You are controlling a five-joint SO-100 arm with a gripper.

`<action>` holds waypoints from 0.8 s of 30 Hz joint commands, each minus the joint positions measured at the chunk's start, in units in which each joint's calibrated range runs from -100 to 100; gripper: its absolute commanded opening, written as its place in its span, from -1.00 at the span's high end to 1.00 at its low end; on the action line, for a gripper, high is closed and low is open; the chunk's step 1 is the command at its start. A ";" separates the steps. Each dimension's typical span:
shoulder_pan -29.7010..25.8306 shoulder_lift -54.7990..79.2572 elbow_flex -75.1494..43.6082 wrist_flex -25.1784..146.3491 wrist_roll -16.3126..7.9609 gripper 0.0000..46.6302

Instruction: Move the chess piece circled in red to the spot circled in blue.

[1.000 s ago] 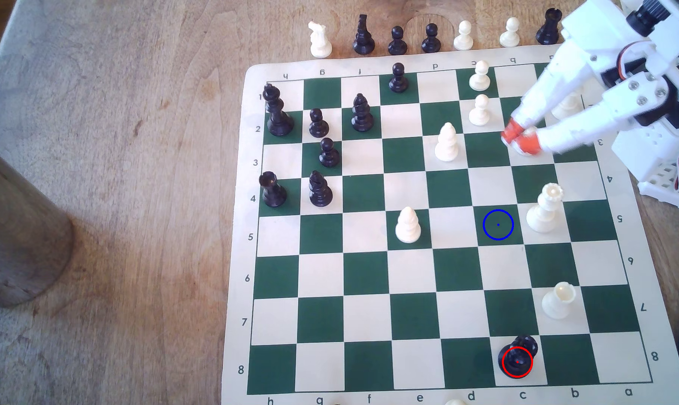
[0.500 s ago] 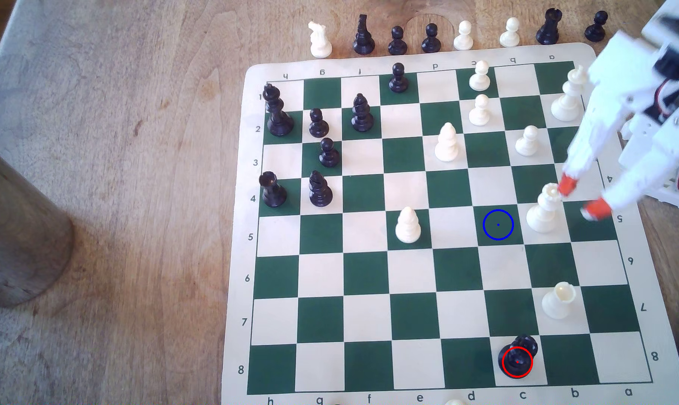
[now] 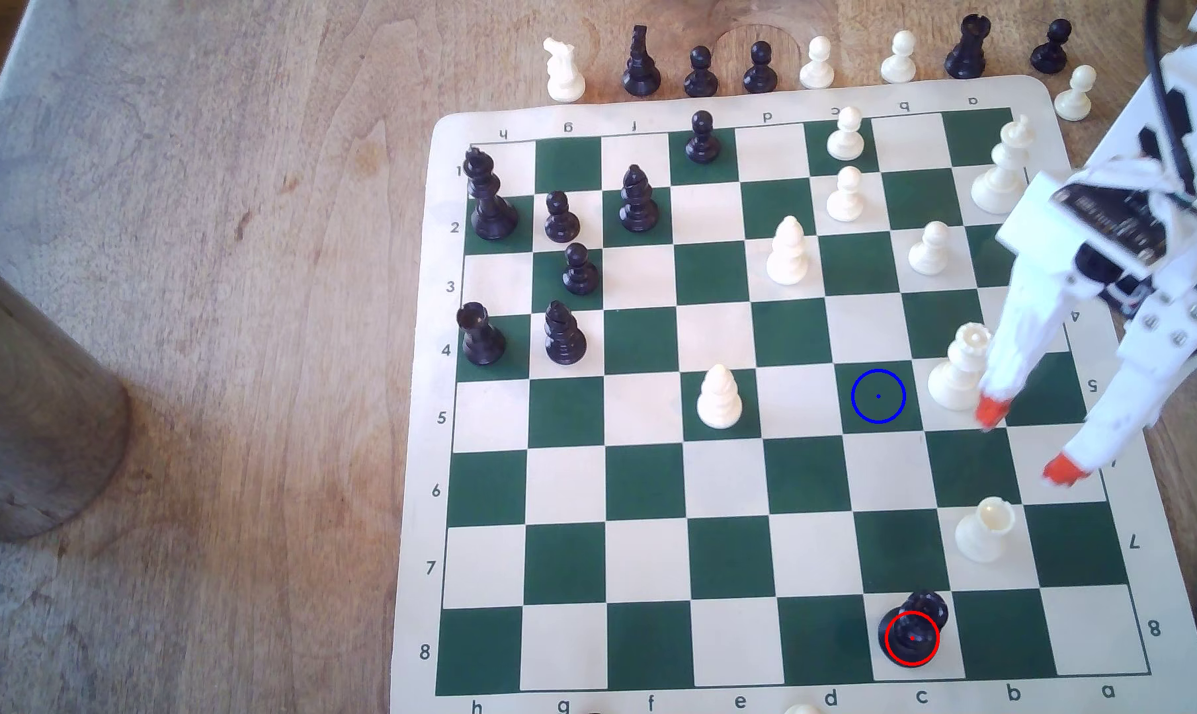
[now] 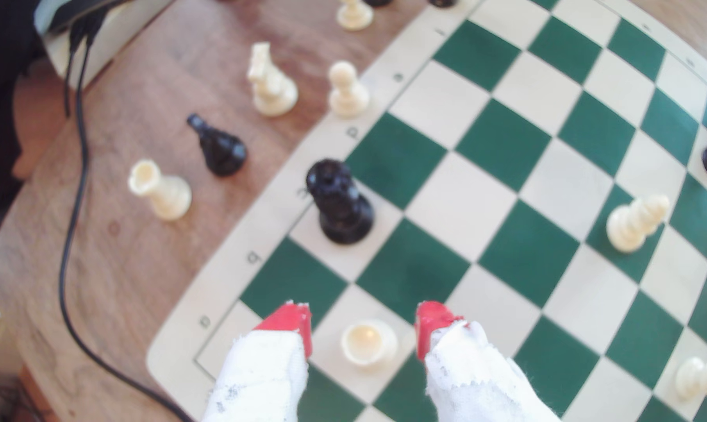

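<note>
Hovering pincer (image 3: 1027, 439) spread wide, empty, white rook (image 4: 369, 343) beneath gap.

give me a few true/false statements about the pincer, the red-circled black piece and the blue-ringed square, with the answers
1. The white pincer with red tips is open. True.
2. The glossy black piece with the notched coronet top is held in the pincer. False: it stands on a cream square in row 8, apart from the pincer.
3. The dark green square with the blue ring has no piece on it. True.
4. In the wrist view, a cream rook with a hollow top stands on the board between the red tips. True.
5. In the exterior view, the black piece is at the board's left edge. False: it is in column c, towards the right.
</note>
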 commanded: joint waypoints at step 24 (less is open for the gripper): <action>-4.64 32.13 -13.35 -20.37 -4.15 0.34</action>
